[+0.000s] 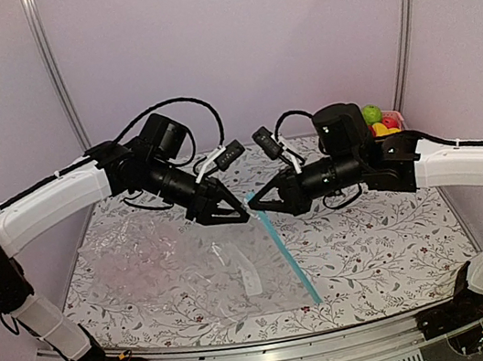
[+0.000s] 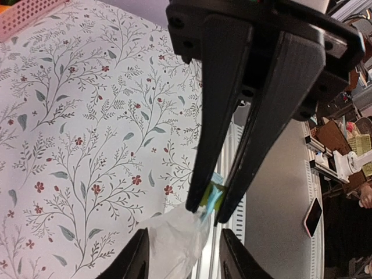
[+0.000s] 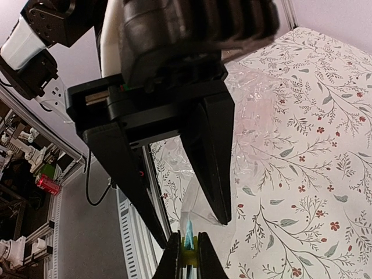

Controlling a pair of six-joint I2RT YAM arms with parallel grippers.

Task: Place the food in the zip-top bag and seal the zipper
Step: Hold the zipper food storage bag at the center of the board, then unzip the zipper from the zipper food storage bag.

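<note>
Now I am pinching the zipper (image 1: 290, 260) with my right fingers (image 3: 204, 263) at frame centre to tension it, while my spread left fingers (image 3: 214, 151) are straddling it, ready to press; the bag (image 1: 172, 266) is lying lower left on the tabletop (image 1: 383, 249).

The counter (image 1: 392, 248) has a white cloth printed with thin twigs and small red flowers. The clear zip-top bag (image 1: 172, 266) lies mostly flat on its left half, and the bag's blue zipper (image 1: 290, 260) runs slanted across the middle. A pink basket (image 2: 26, 13) stands at the far right corner.
</note>
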